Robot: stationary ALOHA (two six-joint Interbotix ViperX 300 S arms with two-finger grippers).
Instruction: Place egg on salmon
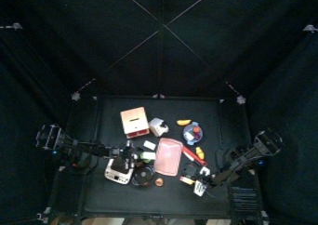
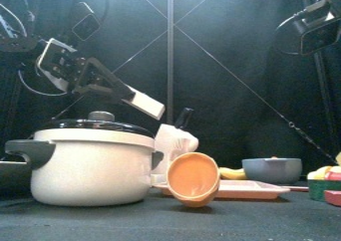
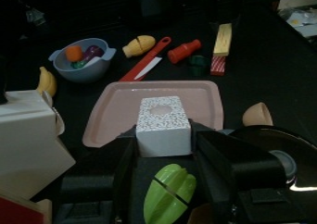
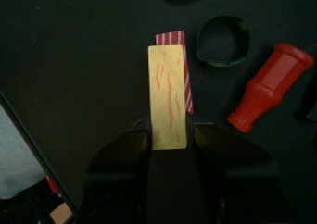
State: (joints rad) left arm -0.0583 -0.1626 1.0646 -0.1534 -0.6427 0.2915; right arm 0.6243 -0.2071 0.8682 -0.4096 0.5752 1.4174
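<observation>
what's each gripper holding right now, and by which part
Left gripper: white speckled block, pinched by its sides. Right gripper: yellow striped slab, held at one end.

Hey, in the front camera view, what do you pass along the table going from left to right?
White pot → white carton → orange bowl tipped on its side → pink tray → blue bowl.

The top camera is looking down at a slant from high up at the table (image 1: 93,145). The front camera is looking level across it, close behind a pot (image 2: 91,165). The right wrist camera is looking down at close range, the left one across the table; the left one and the top view are sharing the pink tray (image 3: 198,103).
</observation>
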